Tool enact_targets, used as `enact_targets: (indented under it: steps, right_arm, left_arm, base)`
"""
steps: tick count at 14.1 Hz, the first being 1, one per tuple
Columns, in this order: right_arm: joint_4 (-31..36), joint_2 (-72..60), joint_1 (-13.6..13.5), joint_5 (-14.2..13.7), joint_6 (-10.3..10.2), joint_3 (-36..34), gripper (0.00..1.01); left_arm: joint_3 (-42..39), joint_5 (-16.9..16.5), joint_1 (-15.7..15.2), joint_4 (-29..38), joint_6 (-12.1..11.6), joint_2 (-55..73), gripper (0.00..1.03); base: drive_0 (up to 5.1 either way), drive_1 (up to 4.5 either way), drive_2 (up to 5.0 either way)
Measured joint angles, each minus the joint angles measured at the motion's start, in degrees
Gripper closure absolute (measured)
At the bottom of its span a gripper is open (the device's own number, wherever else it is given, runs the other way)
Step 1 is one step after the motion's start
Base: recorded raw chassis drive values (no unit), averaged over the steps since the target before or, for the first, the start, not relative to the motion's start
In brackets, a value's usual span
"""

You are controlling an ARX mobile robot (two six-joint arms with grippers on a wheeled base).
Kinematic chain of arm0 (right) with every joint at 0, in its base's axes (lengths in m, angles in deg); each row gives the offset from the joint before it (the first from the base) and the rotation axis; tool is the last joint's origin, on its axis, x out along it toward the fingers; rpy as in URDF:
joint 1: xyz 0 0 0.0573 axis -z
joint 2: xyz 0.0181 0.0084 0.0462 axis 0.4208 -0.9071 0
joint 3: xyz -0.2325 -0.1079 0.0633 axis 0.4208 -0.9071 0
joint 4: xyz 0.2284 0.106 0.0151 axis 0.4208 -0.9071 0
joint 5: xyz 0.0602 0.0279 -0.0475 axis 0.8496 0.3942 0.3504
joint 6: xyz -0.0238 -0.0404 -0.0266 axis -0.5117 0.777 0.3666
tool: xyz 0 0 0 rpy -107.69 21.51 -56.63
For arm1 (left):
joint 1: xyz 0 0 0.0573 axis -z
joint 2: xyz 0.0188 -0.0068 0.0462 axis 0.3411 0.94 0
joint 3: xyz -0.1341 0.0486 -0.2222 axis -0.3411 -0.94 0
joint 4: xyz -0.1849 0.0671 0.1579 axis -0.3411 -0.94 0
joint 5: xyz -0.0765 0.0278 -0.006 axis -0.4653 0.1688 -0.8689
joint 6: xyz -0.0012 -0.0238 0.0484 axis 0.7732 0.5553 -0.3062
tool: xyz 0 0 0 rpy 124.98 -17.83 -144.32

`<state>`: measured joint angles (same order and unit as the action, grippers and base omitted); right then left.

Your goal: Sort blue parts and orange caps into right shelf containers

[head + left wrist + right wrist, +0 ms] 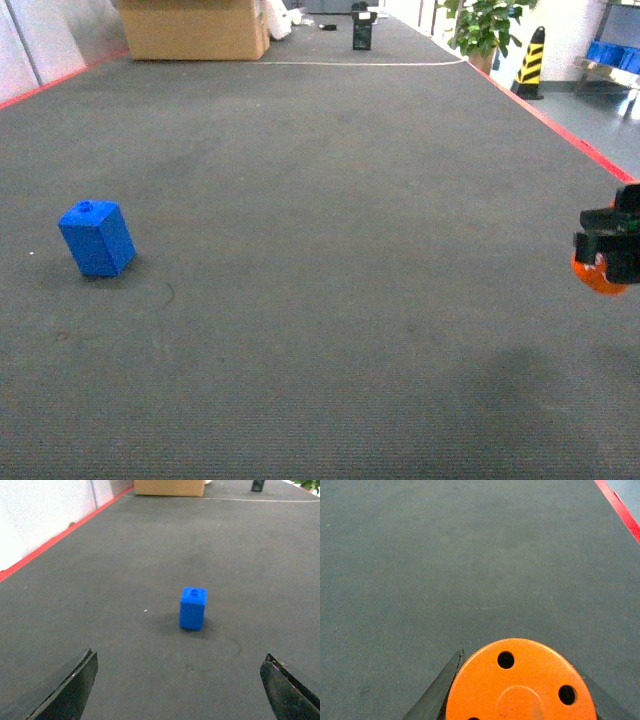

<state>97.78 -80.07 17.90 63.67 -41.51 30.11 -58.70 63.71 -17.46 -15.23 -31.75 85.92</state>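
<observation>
Orange cap between right gripper fingers — blue part apart.

Table top: dark grey covering, matt, finely ribbed. Blue part: smooth plastic, slight sheen. Orange cap: smooth plastic, satin finish, pierced by round holes. Box: plain brown cardboard, matt.

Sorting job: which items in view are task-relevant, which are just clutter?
Job:
blue part, standing on the table top
orange cap, held in right gripper
left gripper, open

Lying about:
cardboard box
potted plant
striped cone
</observation>
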Motion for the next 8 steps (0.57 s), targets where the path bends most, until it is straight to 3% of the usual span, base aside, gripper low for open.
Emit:
enact_targets:
  steps: [3, 4, 8]
  right_arm:
    - [1.0, 8.5, -0.2, -2.0, -0.5, -6.6, 0.58]
    - [0.9, 11.4, -0.1, -2.6, -1.5, -8.6, 0.58]
    - [-1.2, 20.3, 1.5, -3.0, -5.5, -15.0, 0.58]
  left_arm:
    - [9.4, -10.5, 0.3, 10.9, 0.5, 24.9, 0.05]
    - [13.4, -12.5, 0.8, 13.3, 0.5, 33.5, 0.05]
    - [31.4, -14.7, 2.3, 13.8, -0.9, 58.9, 0.05]
  base:
    - [0.0, 0.00, 0.0]
    - [0.0, 0.00, 0.0]
    - [0.0, 0.00, 0.0]
